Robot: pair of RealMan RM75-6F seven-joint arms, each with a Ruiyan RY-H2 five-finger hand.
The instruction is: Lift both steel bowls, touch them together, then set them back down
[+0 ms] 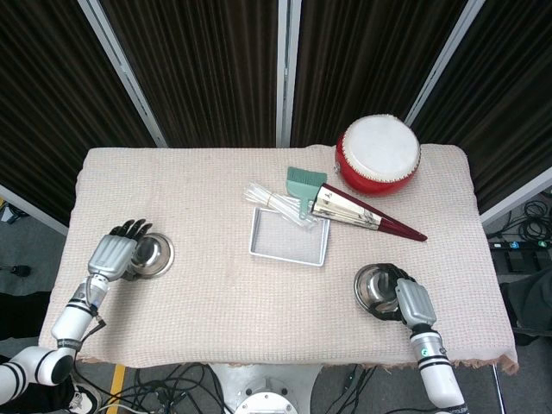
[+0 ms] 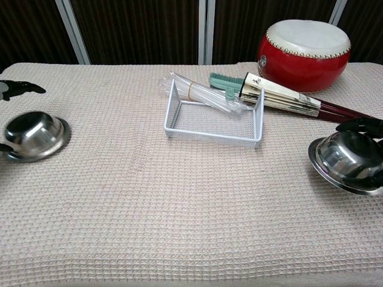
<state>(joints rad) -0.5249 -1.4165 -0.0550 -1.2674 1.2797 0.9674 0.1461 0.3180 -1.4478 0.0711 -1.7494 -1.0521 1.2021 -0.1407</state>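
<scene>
On the table's (image 1: 259, 302) left edge: left bowl (image 1: 148, 255) down flat on the cloth, left hand (image 1: 115, 255) just beside it, fingers (image 1: 131, 228) straightened and spread, holding nothing. Near the right front corner: right bowl (image 2: 349, 156) resting on the cloth too, though right hand (image 1: 407, 298) wraps its rim from the outer side, dark fingers (image 2: 358, 124) curled over the edge in the chest view. Between the two, well apart from both: wire tray (image 1: 289, 238), fan (image 1: 358, 213), brush (image 1: 303, 183) and red drum (image 1: 378, 156) further back.

Judging by this, last step, the set-down, nearly finished. Left side released; right side not yet. Next: opening the right fingers without dragging the rim, then pulling the hand outward and back, away from the bowl. Risk: a tipped or nudged bowl if a finger catches.
</scene>
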